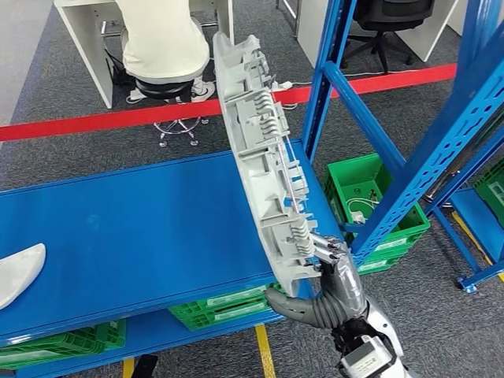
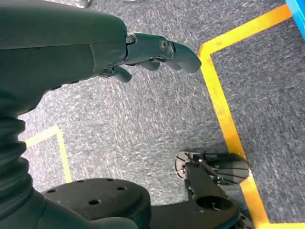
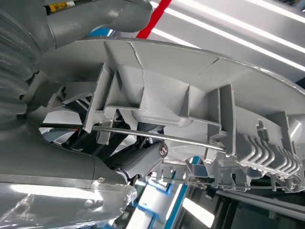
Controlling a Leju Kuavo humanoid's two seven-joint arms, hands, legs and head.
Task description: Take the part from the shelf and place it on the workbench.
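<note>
- Right robot hand (image 1: 325,272) grips the near end of the part (image 1: 261,150), a long grey moulded plastic panel with ribs and clips on its exposed face.
- Part is held up in the air, tilted — its near end at the hand, its far end rising away toward the far side of the scene. It hangs over the right edge of the blue surface (image 1: 131,228); contact with the surface cannot be told.
- Right wrist view: thumb (image 3: 107,14) lies over the panel's smooth outer side, darker fingers (image 3: 144,160) tucked among the ribs on the inner side of the part (image 3: 201,95).
- Left robot hand (image 2: 144,52) hangs above grey carpet with yellow floor tape (image 2: 223,114), fingers extended and close together, holding nothing.
- A white curved piece (image 1: 18,272) lies at the left edge of the surface.
- Blue shelf frame (image 1: 416,134) stands to the right; green crate (image 1: 362,189) on the floor inside it, more green crates (image 1: 220,307) under the surface.
- A person in a light top (image 1: 161,39) sits on a chair beyond the red barrier tape (image 1: 101,122).
</note>
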